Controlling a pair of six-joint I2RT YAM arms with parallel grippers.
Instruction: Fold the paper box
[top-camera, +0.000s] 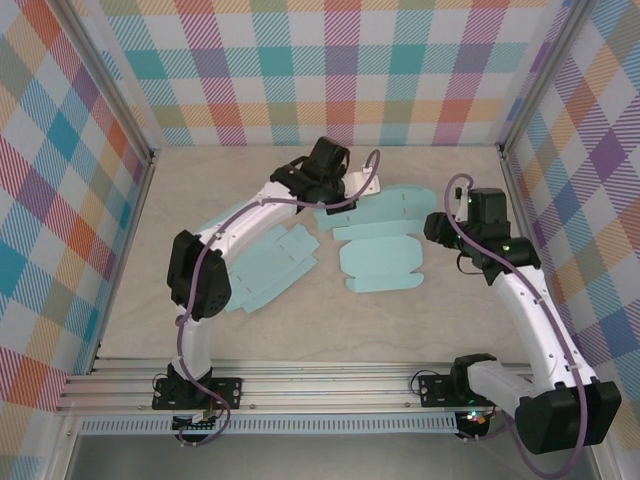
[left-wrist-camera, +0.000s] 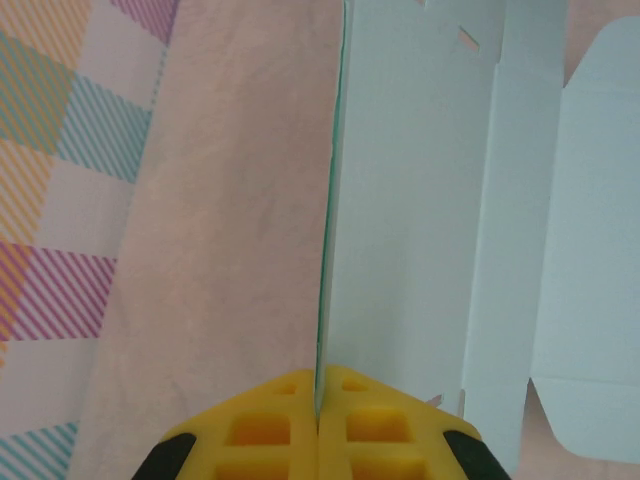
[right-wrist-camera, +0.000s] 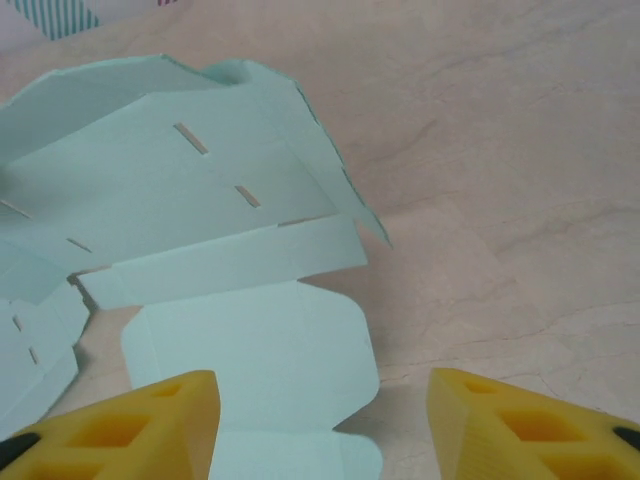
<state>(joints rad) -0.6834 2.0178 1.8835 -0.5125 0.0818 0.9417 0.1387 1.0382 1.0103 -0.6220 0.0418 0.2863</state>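
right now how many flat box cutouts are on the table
2. The left cutout lies flat, partly under the left arm; the centre cutout has an edge pinched by the left gripper. Arms may hide more.

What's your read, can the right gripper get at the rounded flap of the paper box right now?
Probably yes. The right gripper stands open and pointed at the rounded flap, with nothing between them and bare table alongside.
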